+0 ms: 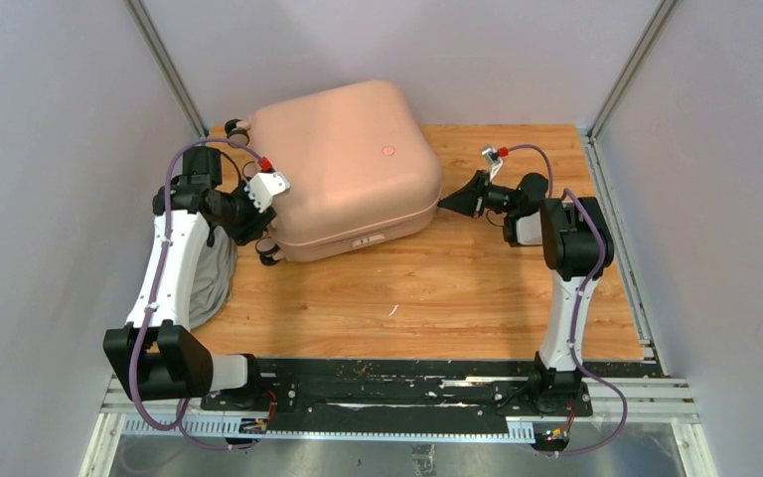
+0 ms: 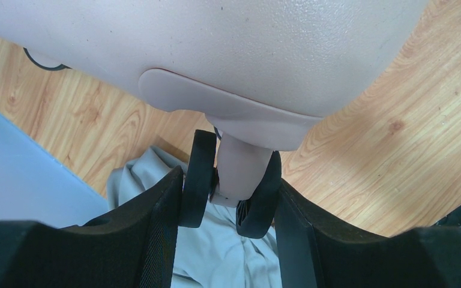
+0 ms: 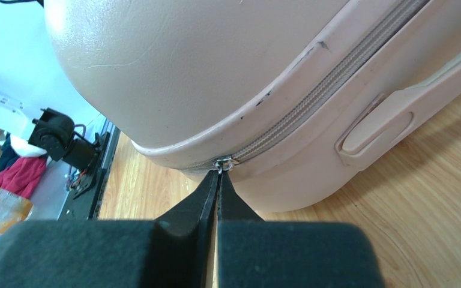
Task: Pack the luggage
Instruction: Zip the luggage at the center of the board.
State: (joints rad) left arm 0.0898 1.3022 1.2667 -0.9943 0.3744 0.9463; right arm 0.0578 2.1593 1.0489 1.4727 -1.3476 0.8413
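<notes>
Top external: the luggage (image 1: 343, 164) lies flat and closed on the tabletop (image 1: 437, 298), in the far half toward the far-left corner, turned at a slight angle to the edges. Its wheels face the left edge.

The left tool (image 1: 258, 204) is at the luggage's left side. The right tool (image 1: 449, 202) meets its right corner.

A grey cloth (image 1: 214, 278) is bunched at the left edge, beneath the left arm.

Left wrist: the tool is clamped on a double wheel (image 2: 234, 180), one finger against each black disc with the pink hub between them. Grey cloth lies below the wheel, wood grain to either side.

Right wrist: the tool's fingers are pressed together. Their tips touch the small metal slider (image 3: 223, 163) of the zipper (image 3: 312, 102) at the rounded corner. I cannot tell whether a pull tab is pinched between them. The zipper seam reads closed along the visible stretch.
</notes>
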